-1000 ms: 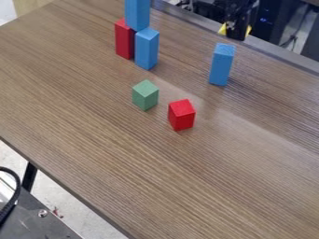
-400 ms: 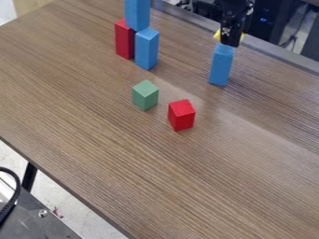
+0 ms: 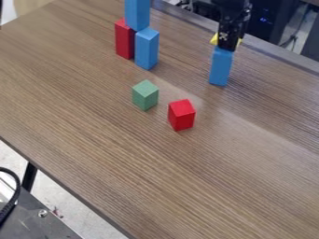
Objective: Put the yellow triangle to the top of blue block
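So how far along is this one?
Bringing the yellow triangle to the top of the lone upright blue block looks done. The triangle appears still in hand, its yellow edges showing either side of the gripper. Whether it rests on the block yet, I can't tell. Left: settle it, let go, back away.

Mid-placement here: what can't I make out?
All in the camera view:
- Triangle: middle hidden by the gripper.
- Whether it touches the lone blue block: gripper in front.
- Upper blue block: top cut off by the top edge.
- Tall red block: partly hidden by the upper blue block.
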### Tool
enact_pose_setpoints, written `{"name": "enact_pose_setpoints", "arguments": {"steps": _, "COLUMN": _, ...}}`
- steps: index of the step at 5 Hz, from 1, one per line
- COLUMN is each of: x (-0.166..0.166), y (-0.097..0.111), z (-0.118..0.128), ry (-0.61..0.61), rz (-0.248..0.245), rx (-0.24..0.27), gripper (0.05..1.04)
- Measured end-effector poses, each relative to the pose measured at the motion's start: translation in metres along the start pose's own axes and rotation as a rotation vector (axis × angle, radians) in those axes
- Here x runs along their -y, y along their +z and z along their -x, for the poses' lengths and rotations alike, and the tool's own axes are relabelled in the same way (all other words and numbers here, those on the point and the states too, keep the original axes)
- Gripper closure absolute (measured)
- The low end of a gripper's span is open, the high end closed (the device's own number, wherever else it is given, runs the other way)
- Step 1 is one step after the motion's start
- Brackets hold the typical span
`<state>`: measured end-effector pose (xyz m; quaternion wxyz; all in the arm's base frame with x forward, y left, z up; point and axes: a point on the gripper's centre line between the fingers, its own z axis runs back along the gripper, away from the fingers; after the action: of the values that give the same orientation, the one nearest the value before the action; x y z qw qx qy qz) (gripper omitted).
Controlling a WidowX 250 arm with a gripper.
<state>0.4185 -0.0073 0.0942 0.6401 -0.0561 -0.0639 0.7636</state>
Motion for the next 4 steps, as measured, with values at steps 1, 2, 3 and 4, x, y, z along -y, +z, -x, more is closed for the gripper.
{"name": "enact_pose_setpoints", "arguments": {"steps": 1, "x": -0.0003, "y": 0.0006, "z": -0.0014, "ry": 0.009, "rz": -0.002, "rx": 0.005, "gripper": 0.304}}
{"name": "enact_pose_setpoints", "arguments": {"steps": 2, "x": -0.0001, "y": 0.0006, "z": -0.0023, "ry": 0.008, "rz": -0.001, "rx": 0.010, "gripper": 0.088}}
{"name": "enact_pose_setpoints", "arguments": {"steps": 3, "x": -0.0009, "y": 0.0006, "z": -0.0022, "ry": 0.012, "rz": -0.006, "rx": 0.010, "gripper": 0.086}}
{"name": "enact_pose_setpoints", "arguments": {"steps": 4, "x": -0.0046, "y": 0.0001, "z": -0.0019, "ry": 0.010, "rz": -0.029, "rx": 0.012, "gripper": 0.085}}
